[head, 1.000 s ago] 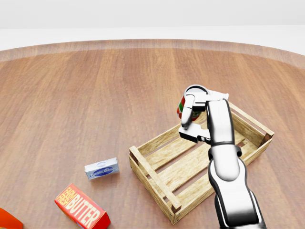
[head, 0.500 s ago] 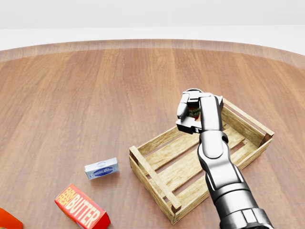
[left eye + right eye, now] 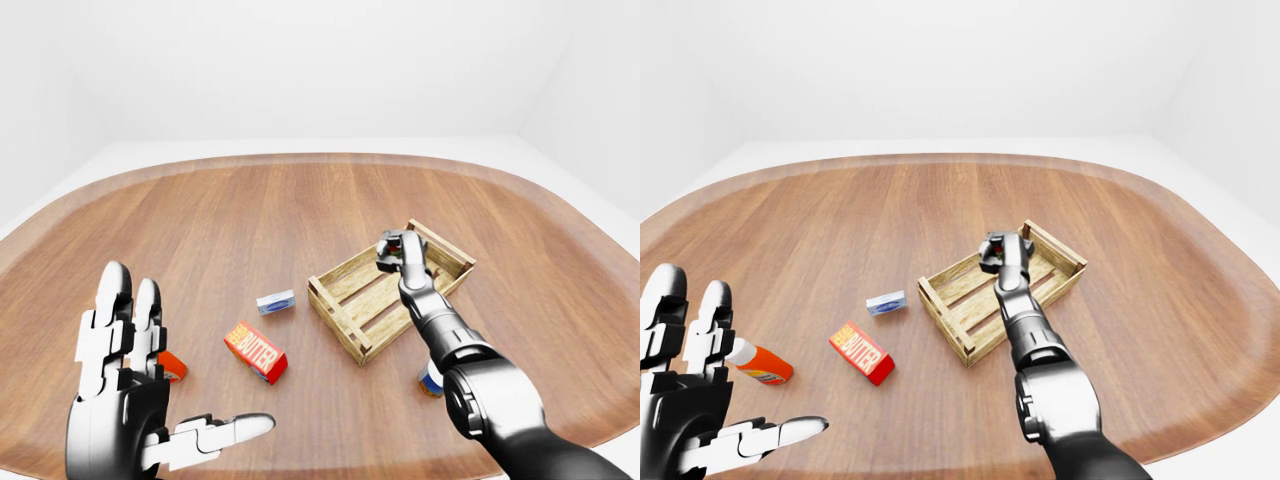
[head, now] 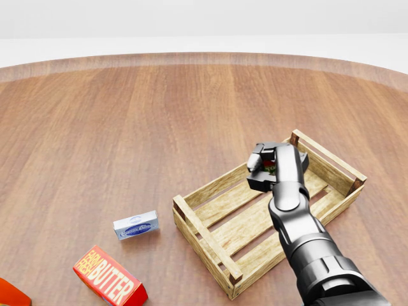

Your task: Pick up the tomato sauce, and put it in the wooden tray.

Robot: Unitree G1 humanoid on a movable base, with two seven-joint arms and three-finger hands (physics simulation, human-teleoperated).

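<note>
Gripping the tomato sauce (image 4: 269, 167) in our right hand (image 4: 266, 167) over the wooden tray's (image 4: 210, 245) far end, we cannot tell its long axis; left hand (image 3: 130, 400) splayed wide.

Bright, even, diffuse light — soft faint shadows, no glare, sharp throughout — eye views bow at the edges.

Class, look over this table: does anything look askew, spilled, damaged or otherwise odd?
Nothing stands out. The tray sits whole on the table, the right hand holds the sauce can over it, and the butter lies intact, unspilled.
</note>
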